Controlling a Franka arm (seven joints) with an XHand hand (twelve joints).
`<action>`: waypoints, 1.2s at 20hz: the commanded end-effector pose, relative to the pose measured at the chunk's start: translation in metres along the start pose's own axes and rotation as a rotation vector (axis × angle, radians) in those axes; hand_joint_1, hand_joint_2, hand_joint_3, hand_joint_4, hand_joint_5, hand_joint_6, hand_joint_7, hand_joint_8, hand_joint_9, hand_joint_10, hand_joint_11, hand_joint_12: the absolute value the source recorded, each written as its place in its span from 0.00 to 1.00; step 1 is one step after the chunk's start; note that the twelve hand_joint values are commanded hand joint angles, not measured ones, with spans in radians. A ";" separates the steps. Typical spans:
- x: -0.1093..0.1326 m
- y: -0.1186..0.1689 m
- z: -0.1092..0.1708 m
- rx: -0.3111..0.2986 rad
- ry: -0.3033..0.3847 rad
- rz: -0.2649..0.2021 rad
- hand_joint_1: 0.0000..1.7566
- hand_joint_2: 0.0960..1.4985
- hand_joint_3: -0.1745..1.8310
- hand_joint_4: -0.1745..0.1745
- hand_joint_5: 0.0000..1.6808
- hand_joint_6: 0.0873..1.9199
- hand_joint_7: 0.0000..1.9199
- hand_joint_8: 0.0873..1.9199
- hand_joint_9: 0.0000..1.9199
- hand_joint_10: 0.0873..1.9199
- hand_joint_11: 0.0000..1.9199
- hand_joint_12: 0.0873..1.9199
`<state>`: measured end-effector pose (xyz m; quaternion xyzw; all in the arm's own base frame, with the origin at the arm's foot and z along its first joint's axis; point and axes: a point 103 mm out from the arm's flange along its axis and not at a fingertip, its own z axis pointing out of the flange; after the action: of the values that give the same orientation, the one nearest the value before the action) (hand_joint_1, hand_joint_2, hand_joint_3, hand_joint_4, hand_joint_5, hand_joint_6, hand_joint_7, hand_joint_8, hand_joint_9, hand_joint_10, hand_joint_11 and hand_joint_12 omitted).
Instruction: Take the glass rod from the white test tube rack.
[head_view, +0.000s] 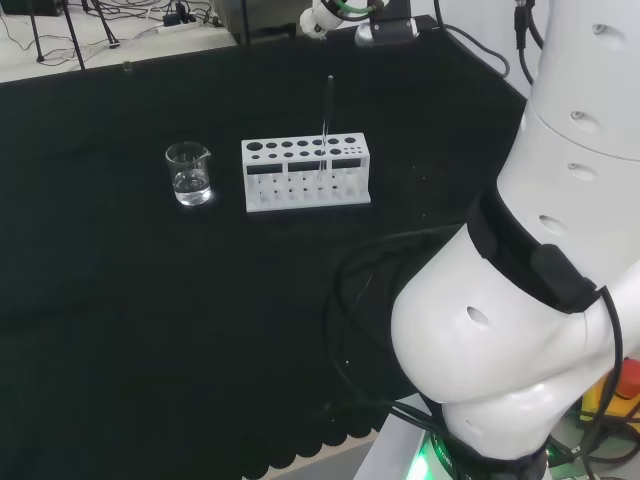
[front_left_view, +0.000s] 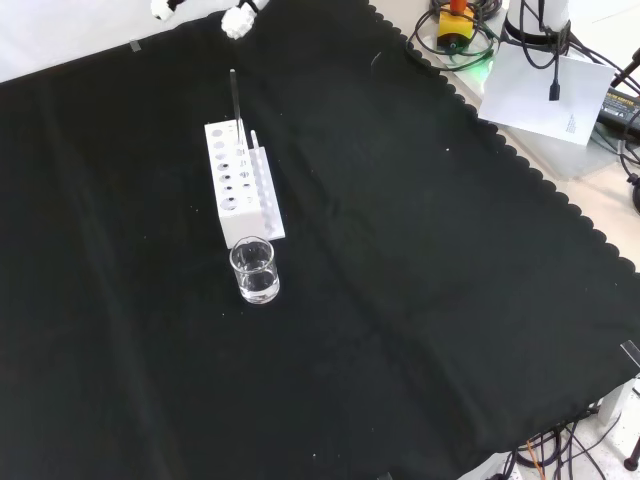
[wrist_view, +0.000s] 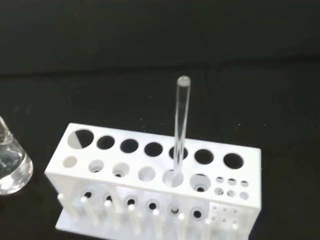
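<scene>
A white test tube rack (head_view: 305, 190) (front_left_view: 240, 200) stands on the black cloth. A clear glass rod (head_view: 327, 115) (front_left_view: 235, 100) stands upright in one of its holes, near the rack's right end in the head view, and rises well above the rack. In the wrist view the rod (wrist_view: 181, 120) and the rack (wrist_view: 250, 165) lie close ahead, with nothing touching the rod. Parts of the hand (front_left_view: 238, 18) (head_view: 322, 18) show at the top edge of the front and head views, above and beyond the rod and apart from it.
A small glass beaker (head_view: 189, 173) (front_left_view: 254, 270) (wrist_view: 10, 165) with some clear liquid stands beside the rack's other end. The arm's white links (head_view: 560, 250) stand at the right of the head view. Cables lie off the cloth's scalloped edge (front_left_view: 520, 160).
</scene>
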<state>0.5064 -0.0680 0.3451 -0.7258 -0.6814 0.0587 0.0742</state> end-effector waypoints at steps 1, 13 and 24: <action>0.000 0.006 0.034 0.045 -0.020 -0.030 0.30 0.80 0.03 0.08 0.02 0.00 0.00 0.42 0.10 0.47 0.00 0.69; -0.003 0.013 0.062 0.070 -0.030 -0.034 0.30 0.82 0.01 0.08 0.02 0.00 0.01 0.46 0.16 0.46 0.00 0.73; -0.004 0.013 0.086 0.141 -0.058 -0.007 0.30 0.83 0.00 0.06 0.03 0.00 0.12 0.49 0.29 0.45 0.05 0.74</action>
<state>0.5032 -0.0693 0.2704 -0.7107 -0.6893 0.1033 0.0950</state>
